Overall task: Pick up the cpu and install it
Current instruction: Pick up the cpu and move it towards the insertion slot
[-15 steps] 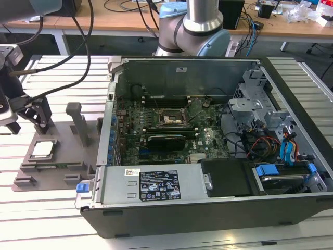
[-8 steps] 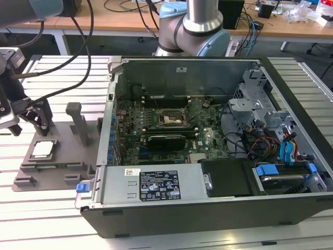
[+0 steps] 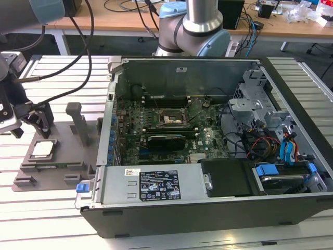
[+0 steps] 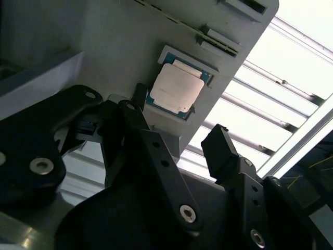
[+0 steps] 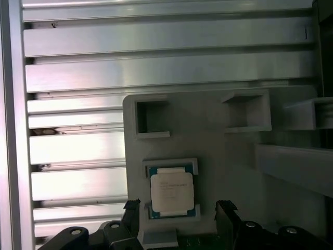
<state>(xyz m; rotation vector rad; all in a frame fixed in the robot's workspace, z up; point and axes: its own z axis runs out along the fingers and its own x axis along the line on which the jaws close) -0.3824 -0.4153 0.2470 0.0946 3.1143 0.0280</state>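
Observation:
The cpu (image 3: 42, 149), a flat square chip with a silver-grey top, lies in a square seat of the grey plastic tray (image 3: 70, 156) at the exterior view's left. My gripper (image 3: 41, 124) hangs just above and behind it, open and holding nothing. In both wrist views the cpu (image 4: 175, 88) (image 5: 171, 190) shows between the two black fingertips (image 4: 221, 148) (image 5: 225, 212), which stand apart on either side of it without touching it. The black socket frame (image 3: 169, 119) sits on the green motherboard inside the open computer case.
The open computer case (image 3: 208, 135) fills the middle, with cables, a drive cage (image 3: 255, 112) and blue clips at the exterior view's right. Grey upright posts (image 3: 78, 122) rise from the tray next to the gripper. Ribbed aluminium table (image 3: 62, 78) lies underneath.

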